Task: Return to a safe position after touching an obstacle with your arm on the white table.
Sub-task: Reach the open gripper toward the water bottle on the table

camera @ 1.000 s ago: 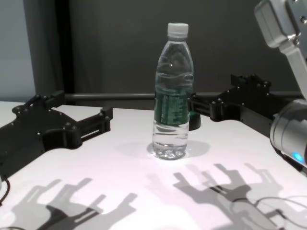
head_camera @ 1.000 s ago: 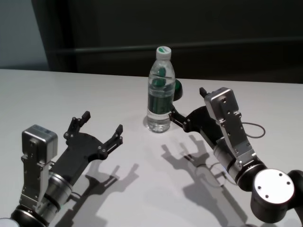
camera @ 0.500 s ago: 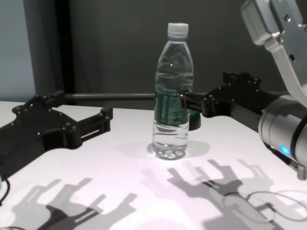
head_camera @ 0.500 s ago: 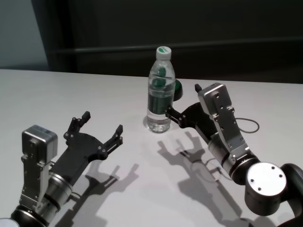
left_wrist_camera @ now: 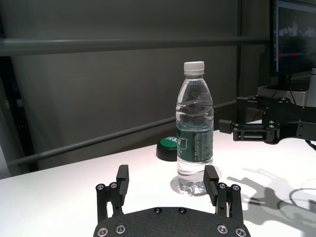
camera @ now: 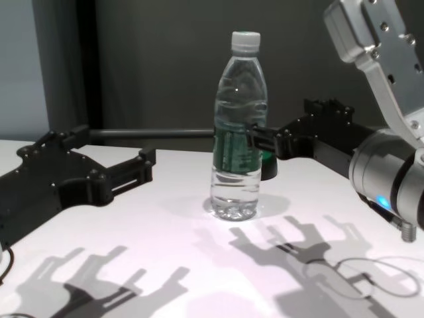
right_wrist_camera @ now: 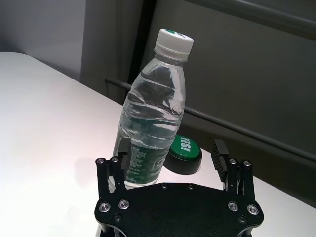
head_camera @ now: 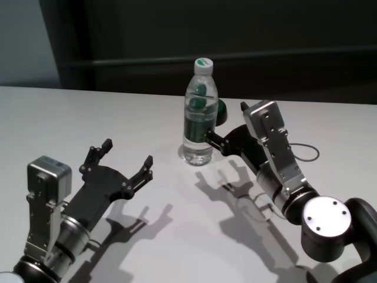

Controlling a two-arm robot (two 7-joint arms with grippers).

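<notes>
Clear glossy plastic bottle (head_camera: pixel 199 115) (white cap) on smooth table (head_camera: pixel 88 118).

Just right of centre in my head view I see a small black puck with a green top (head_camera: pixel 220 111), before a dark wall (head_camera: pixel 235 35).

Each arm ends in a flat matte-black gripper plate studded with small silver screw heads, from which slim black fingers with square pads project: the left gripper (head_camera: pixel 122 160), the right gripper (right_wrist_camera: pixel 172 153). Behind each plate sits a brushed-silver boxy wrist housing dotted with dark screws, joined to a rounded grey cylindrical joint. The right arm's joint carries a round silver end cap with four holes. A small blue light glows on its forearm in the chest view.
</notes>
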